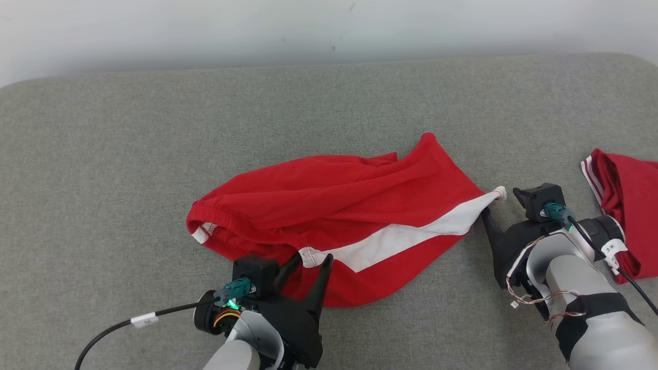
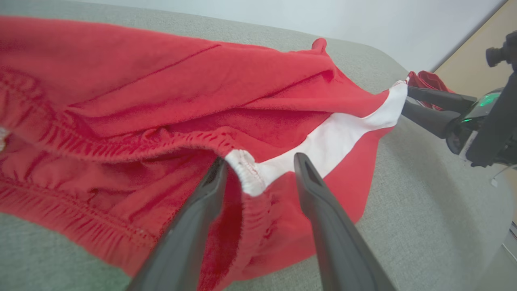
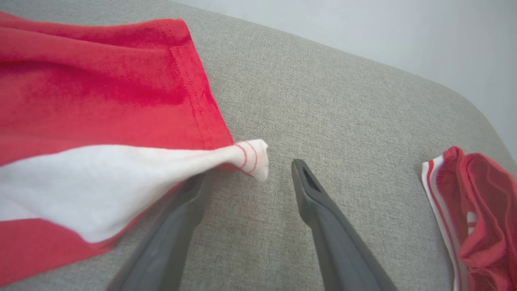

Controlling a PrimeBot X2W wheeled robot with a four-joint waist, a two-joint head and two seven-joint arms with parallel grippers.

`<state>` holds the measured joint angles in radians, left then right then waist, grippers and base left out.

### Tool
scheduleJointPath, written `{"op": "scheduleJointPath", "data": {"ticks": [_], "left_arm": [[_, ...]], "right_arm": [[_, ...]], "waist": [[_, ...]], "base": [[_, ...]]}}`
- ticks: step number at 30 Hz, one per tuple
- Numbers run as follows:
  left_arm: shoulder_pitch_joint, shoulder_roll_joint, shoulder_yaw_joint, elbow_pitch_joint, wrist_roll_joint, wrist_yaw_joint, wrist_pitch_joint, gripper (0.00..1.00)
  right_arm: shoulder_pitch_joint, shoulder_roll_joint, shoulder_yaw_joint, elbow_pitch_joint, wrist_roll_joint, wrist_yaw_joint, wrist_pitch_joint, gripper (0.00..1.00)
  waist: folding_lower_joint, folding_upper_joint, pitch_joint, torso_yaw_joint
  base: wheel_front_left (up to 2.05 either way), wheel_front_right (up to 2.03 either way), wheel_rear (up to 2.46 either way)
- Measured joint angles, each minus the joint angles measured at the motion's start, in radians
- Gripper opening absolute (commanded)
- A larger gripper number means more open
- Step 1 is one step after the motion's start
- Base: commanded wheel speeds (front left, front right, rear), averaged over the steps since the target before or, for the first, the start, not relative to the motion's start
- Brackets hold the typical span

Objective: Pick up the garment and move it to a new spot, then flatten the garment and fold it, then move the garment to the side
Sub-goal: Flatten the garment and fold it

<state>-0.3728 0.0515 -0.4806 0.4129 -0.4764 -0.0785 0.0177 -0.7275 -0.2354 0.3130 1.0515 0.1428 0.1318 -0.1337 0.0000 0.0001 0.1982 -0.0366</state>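
The garment [image 1: 334,205], red shorts with a white side stripe, lies crumpled across the middle of the grey cushion [image 1: 154,154]. My left gripper [image 1: 312,257] is at its near edge, open. In the left wrist view, the left gripper [image 2: 259,159] has its fingers on either side of the white end of the waistband [image 2: 246,169]. My right gripper [image 1: 488,218] is at the garment's right tip, open. In the right wrist view, the twisted white hem corner [image 3: 252,155] lies between the tips of the right gripper [image 3: 250,169], with the stripe draped over the left finger [image 3: 169,234].
A second red garment with white trim [image 1: 627,205] lies bunched at the cushion's right edge, just beyond my right wrist. A pale wall [image 1: 308,31] runs behind the cushion's far edge. Bare grey cushion extends to the left and far side.
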Motion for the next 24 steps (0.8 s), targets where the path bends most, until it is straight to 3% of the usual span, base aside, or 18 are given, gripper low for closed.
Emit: {"op": "scheduleJointPath", "data": {"ticks": [1,4,5,6,7,16,24], "left_arm": [[0.001,0.001,0.000,-0.001,-0.002,0.001,0.004,0.68],[0.005,0.004,-0.002,-0.006,-0.007,0.004,0.012,0.24],[0.005,0.005,-0.002,-0.010,-0.008,0.005,0.012,0.00],[0.005,0.005,-0.001,-0.013,-0.008,0.008,0.010,0.00],[0.005,0.005,-0.002,-0.015,-0.008,0.008,0.010,0.00],[0.016,0.023,0.011,-0.039,-0.008,0.027,-0.020,0.00],[0.019,0.033,0.027,-0.105,-0.011,0.030,-0.081,0.00]], "right_arm": [[-0.002,0.000,0.001,0.004,0.000,0.000,-0.002,0.97],[-0.014,0.001,0.008,0.016,-0.004,0.000,-0.011,0.43],[-0.018,0.000,0.013,0.018,-0.009,0.000,-0.019,0.24],[-0.022,0.000,0.015,0.021,-0.016,0.000,-0.026,0.06],[-0.025,0.001,0.016,0.025,-0.018,0.000,-0.027,0.00],[-0.030,-0.002,0.034,0.032,-0.033,0.000,-0.071,0.00],[-0.027,-0.014,0.031,-0.050,0.001,0.000,-0.100,0.00]], "waist": [[0.0000,0.0000,0.000,0.000],[0.0000,0.0000,0.001,0.000],[0.0000,0.0000,0.002,0.000],[0.0000,0.0000,0.002,0.001],[0.0000,0.0000,0.003,0.001],[0.0000,0.0000,-0.010,-0.003],[0.0000,0.0000,-0.034,-0.008]], "base": [[0.00,0.00,0.00],[0.00,0.00,0.00],[0.00,0.00,0.00],[0.00,0.00,0.00],[0.00,0.00,0.00],[0.00,0.00,0.00],[0.00,0.00,0.00]]}}
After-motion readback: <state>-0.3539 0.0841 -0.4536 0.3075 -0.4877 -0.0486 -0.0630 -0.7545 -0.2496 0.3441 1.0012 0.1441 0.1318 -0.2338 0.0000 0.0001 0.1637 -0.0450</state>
